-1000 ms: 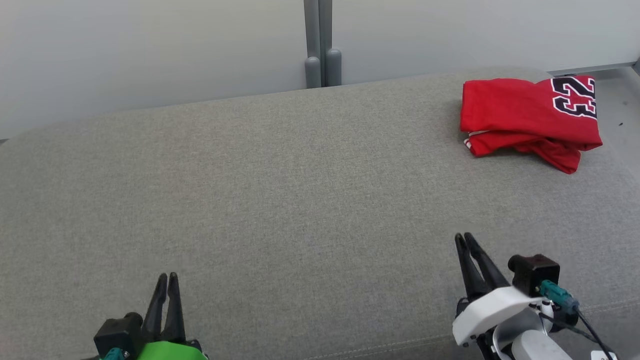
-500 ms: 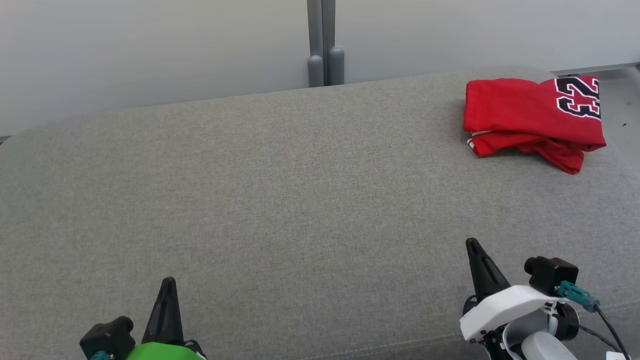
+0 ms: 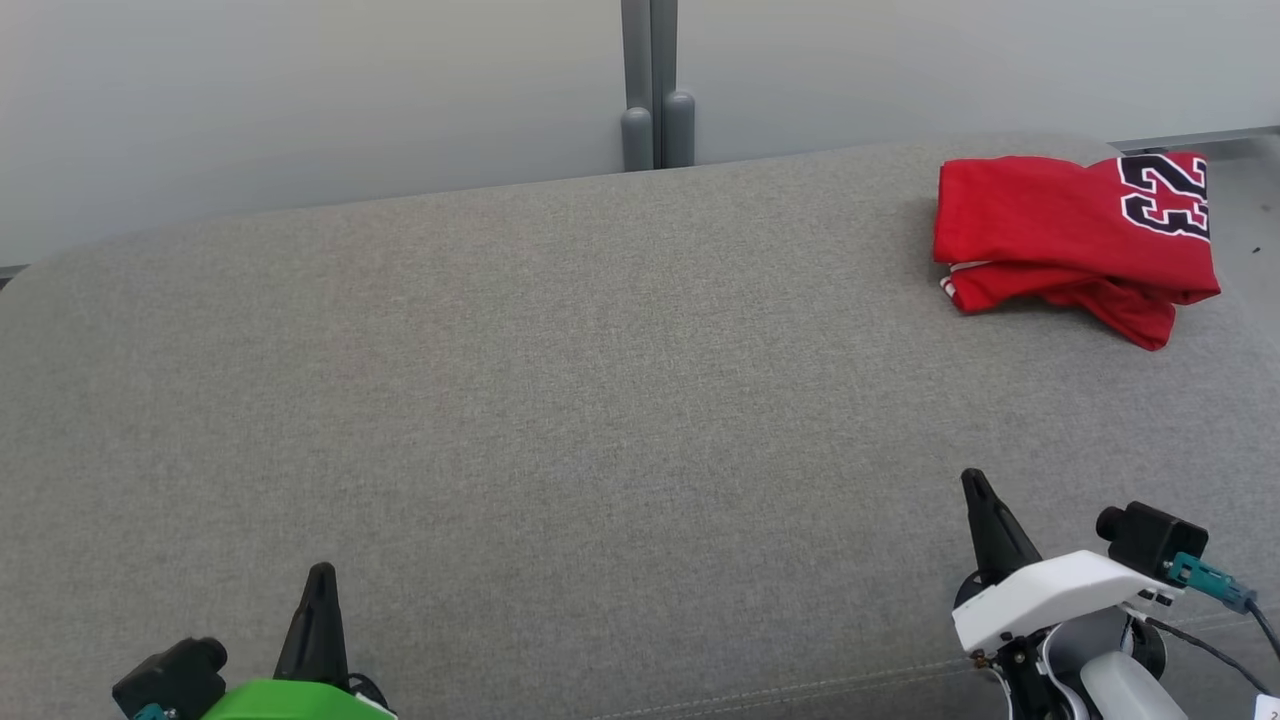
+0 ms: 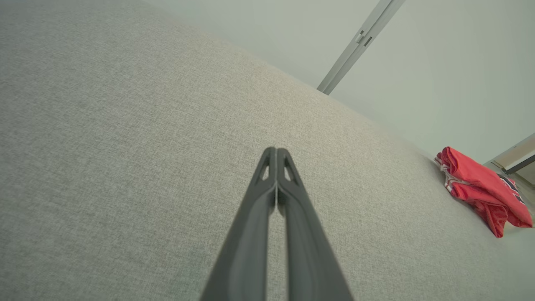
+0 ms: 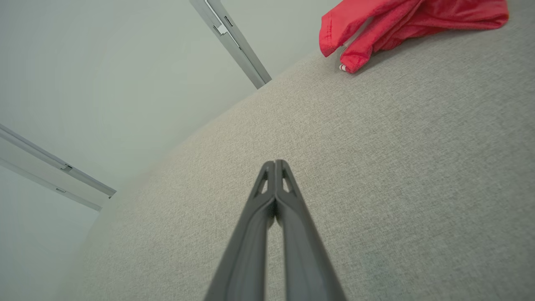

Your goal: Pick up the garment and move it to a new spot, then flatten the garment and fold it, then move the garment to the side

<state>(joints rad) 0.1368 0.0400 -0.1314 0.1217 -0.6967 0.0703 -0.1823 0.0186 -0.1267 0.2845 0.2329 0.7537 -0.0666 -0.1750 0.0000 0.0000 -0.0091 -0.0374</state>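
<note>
**Folded red garment (image 3: 1075, 235) lies at the far right of a grey cushion (image 3: 600, 400), both grippers closed**

Head view: A wide, grey fabric cushion spreads across the frame, with a pale wall (image 3: 300, 90) behind it and a grey post (image 3: 655, 80) rising at the top centre. The garment is red with black-and-white numerals. It lies folded, with a rumpled lower edge, at the upper right near the cushion's far right corner. The left gripper (image 3: 320, 575), on a green housing, sits at the lower left. The right gripper (image 3: 975, 485), on a white housing, sits at the lower right. Each shows as a single dark point, jaws pressed together and gripping nothing. Both are well apart from the garment.

Left wrist view: The left gripper's jaws rise from the bottom edge and meet at their tips over bare grey fabric. The garment shows small at the right edge, on the cushion's far end.

Right wrist view: The right gripper's jaws likewise meet at their tips above the grey fabric, nothing between them. The garment lies at the top right, well beyond the tips, with a folded hem facing the camera.
</note>
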